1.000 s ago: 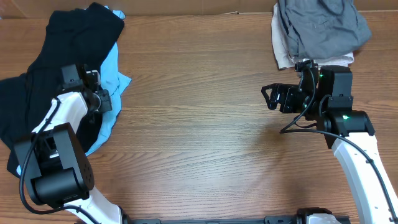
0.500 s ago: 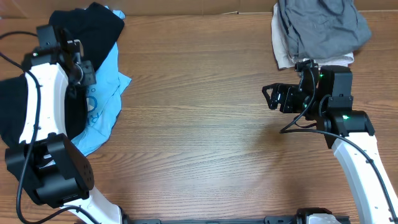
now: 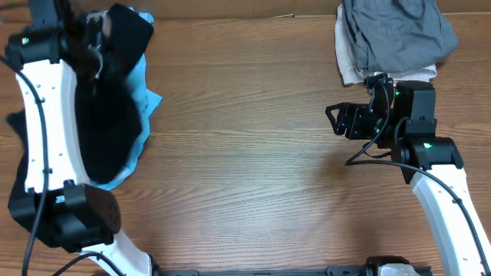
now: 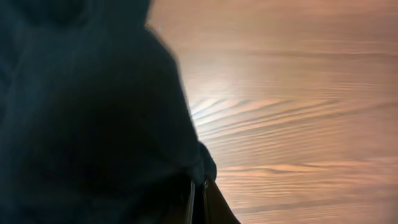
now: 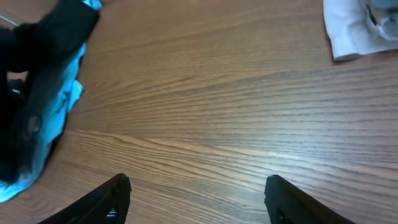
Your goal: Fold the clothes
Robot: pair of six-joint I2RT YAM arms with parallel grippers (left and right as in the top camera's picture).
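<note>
- The left hand [image 4: 199,198] is pinched together on a fold of the black shirt [image 3: 107,115], which drapes from it back toward that arm's base, its long axis along the arm.
- The light-blue tee [image 3: 147,100] peeks out beneath the shirt, on this hand's inner side.
- The right hand [image 3: 335,120] stands apart, empty and well away from the shirt, so the left is nearer.
- Bare worktop [image 3: 245,153] between the hands offers spreading room; its far edge lies just beyond the left hand.

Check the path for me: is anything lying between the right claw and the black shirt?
Nothing visible. Only bare table separates the right claw from the black shirt, which hangs from the left claw over the light-blue tee. The grey folded pile sits behind the right claw, off that path.
</note>
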